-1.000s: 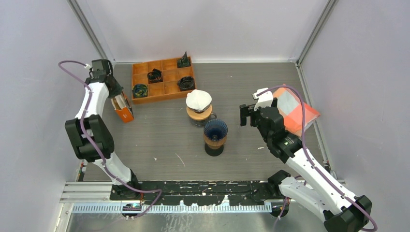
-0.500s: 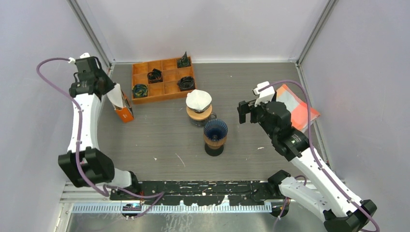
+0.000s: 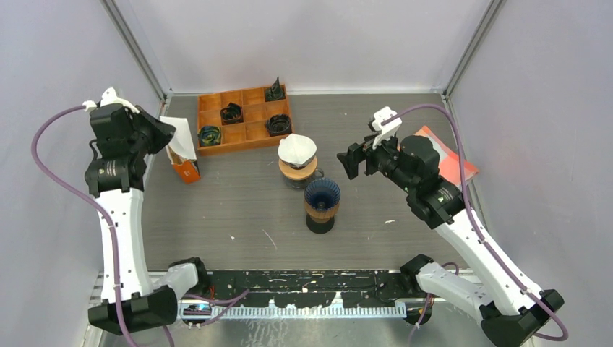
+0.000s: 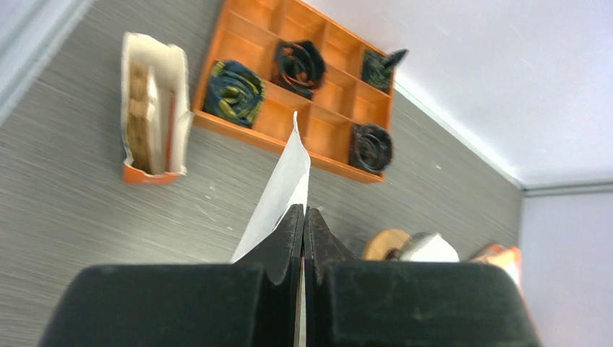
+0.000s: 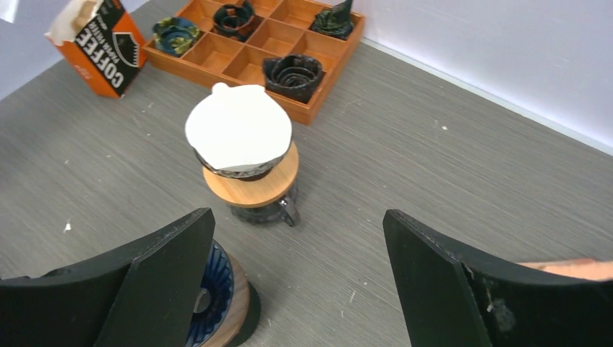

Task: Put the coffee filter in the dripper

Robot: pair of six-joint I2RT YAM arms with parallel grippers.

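Pinching a white coffee filter [image 4: 283, 184] clear of its box [image 3: 185, 163] (table's far-left corner), the left gripper [image 4: 303, 217] readies delivery; the right gripper [image 5: 298, 217] gapes open beside the empty blue dripper [image 3: 322, 194].

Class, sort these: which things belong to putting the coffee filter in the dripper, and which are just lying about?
For the job: white paper coffee filter, pinched in the left gripper; empty blue ribbed dripper; orange cardboard filter box.
Lying about: orange wooden compartment tray; glass pot with wooden collar, already holding a filter; orange-and-white packet.
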